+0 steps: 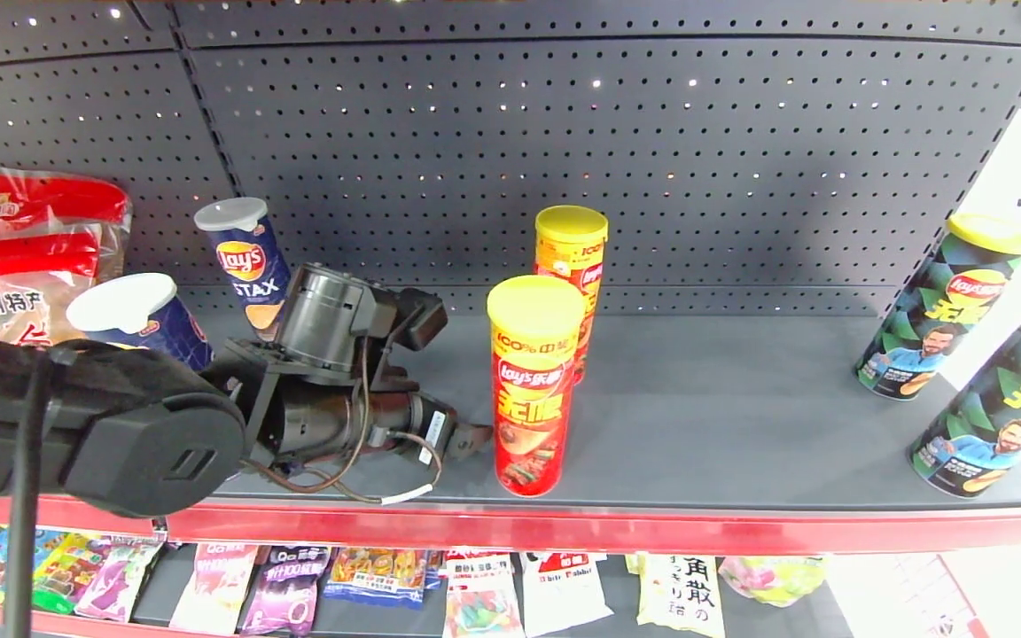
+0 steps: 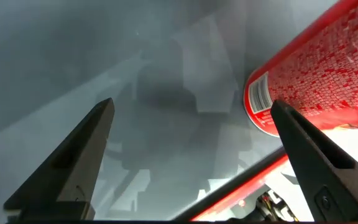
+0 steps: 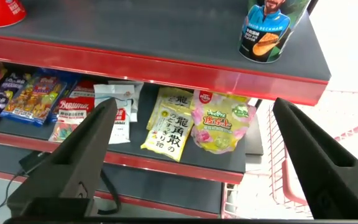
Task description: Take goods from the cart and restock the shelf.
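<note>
Placement judged not yet done: red can (image 1: 533,390) on shelf (image 1: 741,425), L gripper (image 2: 192,106) jaws apart beside it, R gripper (image 3: 194,102) jaws also apart; finishing the can's push to the right needed next.

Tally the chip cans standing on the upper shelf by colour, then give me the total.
Blue chip cans: 2
Red-and-yellow chip cans: 2
Green chip cans: 2
Total: 6
</note>
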Tool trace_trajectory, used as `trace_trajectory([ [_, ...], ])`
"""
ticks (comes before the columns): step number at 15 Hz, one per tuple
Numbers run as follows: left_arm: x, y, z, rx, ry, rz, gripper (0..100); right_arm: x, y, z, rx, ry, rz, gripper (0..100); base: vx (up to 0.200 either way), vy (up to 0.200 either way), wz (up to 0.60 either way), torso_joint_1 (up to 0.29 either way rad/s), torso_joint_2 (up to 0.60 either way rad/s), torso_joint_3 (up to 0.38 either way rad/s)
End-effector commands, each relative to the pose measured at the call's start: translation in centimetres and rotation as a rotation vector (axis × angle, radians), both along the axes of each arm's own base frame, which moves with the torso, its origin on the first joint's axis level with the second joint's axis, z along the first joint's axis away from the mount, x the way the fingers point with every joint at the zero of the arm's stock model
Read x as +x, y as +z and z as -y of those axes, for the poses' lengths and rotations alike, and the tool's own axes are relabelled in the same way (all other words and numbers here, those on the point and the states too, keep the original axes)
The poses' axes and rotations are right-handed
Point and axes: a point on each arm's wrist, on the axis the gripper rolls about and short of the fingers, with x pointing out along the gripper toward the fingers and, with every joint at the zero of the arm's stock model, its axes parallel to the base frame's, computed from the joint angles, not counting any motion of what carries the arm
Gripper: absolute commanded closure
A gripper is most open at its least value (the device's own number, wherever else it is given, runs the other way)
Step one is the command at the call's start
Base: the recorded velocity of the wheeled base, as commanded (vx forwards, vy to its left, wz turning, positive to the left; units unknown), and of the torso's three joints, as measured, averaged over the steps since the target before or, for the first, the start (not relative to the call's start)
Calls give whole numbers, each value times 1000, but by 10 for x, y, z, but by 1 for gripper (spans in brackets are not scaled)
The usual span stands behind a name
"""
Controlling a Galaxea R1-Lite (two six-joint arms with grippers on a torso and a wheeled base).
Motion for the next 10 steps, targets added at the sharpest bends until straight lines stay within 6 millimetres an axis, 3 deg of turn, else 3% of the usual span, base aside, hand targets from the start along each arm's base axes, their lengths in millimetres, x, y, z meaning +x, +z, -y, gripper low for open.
trace_trajectory([
  [1,0,-1,5,-1,-14,-1,0,1,0,0,-2,0,-8,0,0,0,0,0,0,0],
  [10,0,0,10,-7,-27,3,0,1,0,0,-1,0,-5,0,0,0,0,0,0,0],
])
